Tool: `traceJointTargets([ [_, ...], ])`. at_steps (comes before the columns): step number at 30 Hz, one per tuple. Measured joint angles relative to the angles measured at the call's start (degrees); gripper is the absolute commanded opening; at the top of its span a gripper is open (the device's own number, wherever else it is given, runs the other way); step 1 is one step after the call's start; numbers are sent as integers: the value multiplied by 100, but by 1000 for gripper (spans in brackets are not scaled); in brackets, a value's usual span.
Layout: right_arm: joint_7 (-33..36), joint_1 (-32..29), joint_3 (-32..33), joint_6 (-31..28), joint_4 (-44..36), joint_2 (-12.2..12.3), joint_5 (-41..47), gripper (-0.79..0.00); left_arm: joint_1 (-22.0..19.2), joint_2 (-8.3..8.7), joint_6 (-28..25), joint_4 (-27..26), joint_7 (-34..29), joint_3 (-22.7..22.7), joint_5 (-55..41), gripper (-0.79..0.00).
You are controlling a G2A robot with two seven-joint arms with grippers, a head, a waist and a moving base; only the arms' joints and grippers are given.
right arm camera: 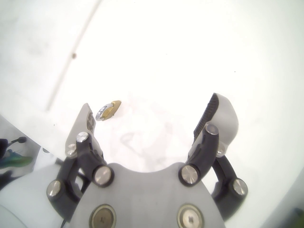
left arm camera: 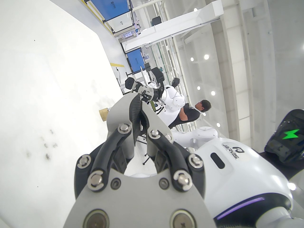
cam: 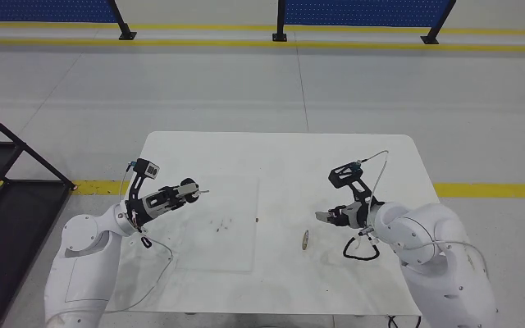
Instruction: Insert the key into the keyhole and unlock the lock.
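Note:
A small brass padlock [cam: 305, 239] with a silver shackle lies on the white table [cam: 279, 156], near its middle. My right gripper [cam: 325, 217] hovers open just right of it. In the right wrist view the padlock [right arm camera: 108, 111] shows just inside the left fingertip [right arm camera: 85, 117], between the open fingers [right arm camera: 152, 115]. My left gripper [cam: 194, 190] is held above the table's left part, shut, with a thin silver key [cam: 203, 192] sticking out of its tip. In the left wrist view the pads [left arm camera: 136, 105] press together and hide the key; the padlock [left arm camera: 104, 114] lies beyond.
A thin white sheet [cam: 217, 221] covers the table's left half, with grey smudges [cam: 221, 223] on it. A small dark speck [cam: 257, 220] sits at its right seam. The table's front edge runs well clear of the padlock.

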Motion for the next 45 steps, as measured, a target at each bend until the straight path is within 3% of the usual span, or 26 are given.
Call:
traceJointTargets([
  [6, -125, 7, -88, -18, -52, 3, 33, 0, 0, 0, 0, 0, 0, 0, 0, -785],
  [8, 242, 132, -281, 71, -176, 5, -102, 0, 0, 0, 0, 0, 0, 0, 0, -785],
  [12, 859, 439, -721, 460, -357, -6, -352, 0, 0, 0, 0, 0, 0, 0, 0, -785],
  [22, 858, 938, -1792, 1547, -37, 265, -291, 0, 0, 0, 0, 0, 0, 0, 0, -785],
  [34, 859, 1249, -2233, 1551, 146, 650, 230, 0, 0, 0, 0, 0, 0, 0, 0, -785],
  [45, 859, 1728, -2674, 1553, 507, 792, 718, 0, 0, 0, 0, 0, 0, 0, 0, -785],
])
